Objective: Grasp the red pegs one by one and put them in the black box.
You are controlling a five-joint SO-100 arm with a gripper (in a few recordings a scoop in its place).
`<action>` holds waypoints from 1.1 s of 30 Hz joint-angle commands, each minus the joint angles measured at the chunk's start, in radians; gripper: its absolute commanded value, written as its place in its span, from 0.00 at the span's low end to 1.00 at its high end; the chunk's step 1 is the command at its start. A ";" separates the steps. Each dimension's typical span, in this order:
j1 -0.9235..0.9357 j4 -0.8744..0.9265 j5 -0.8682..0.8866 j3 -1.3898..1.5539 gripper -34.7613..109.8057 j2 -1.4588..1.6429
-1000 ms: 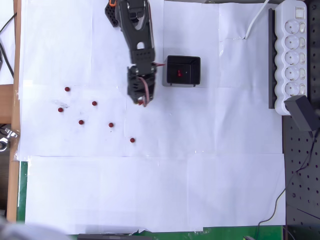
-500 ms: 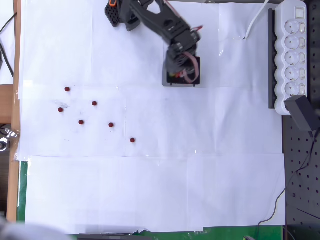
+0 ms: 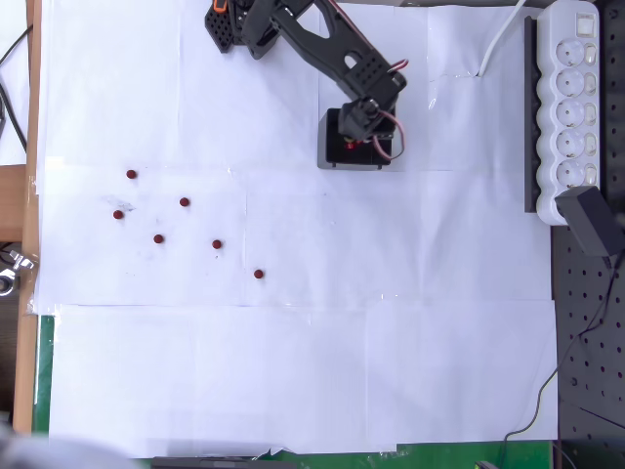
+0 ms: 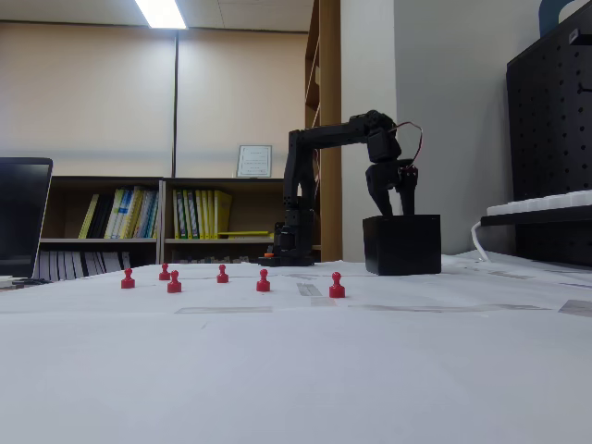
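Pincer point(image 3: 359, 140): poised directly above the black box point(image 3: 332, 156) near the table's far edge, tips pointing down toward its opening, seen likewise in the fixed view point(image 4: 392, 192) over the box point(image 4: 401, 245). Grip state: cannot tell; a speck of red shows at the tips, either a held peg or one lying inside. Red pegs point(image 3: 186, 202): six scattered on the white paper toward the table's left edge, well apart from the box; nearest one point(image 3: 258, 275) lies down-left of the pincer.

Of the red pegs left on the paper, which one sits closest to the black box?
The peg lowest and farthest right in the overhead view, last in the diagonal run. It lies nearest the black box; the other five sit farther left.
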 commanded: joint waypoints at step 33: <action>0.716 -0.365 0.528 -0.407 0.38 -0.422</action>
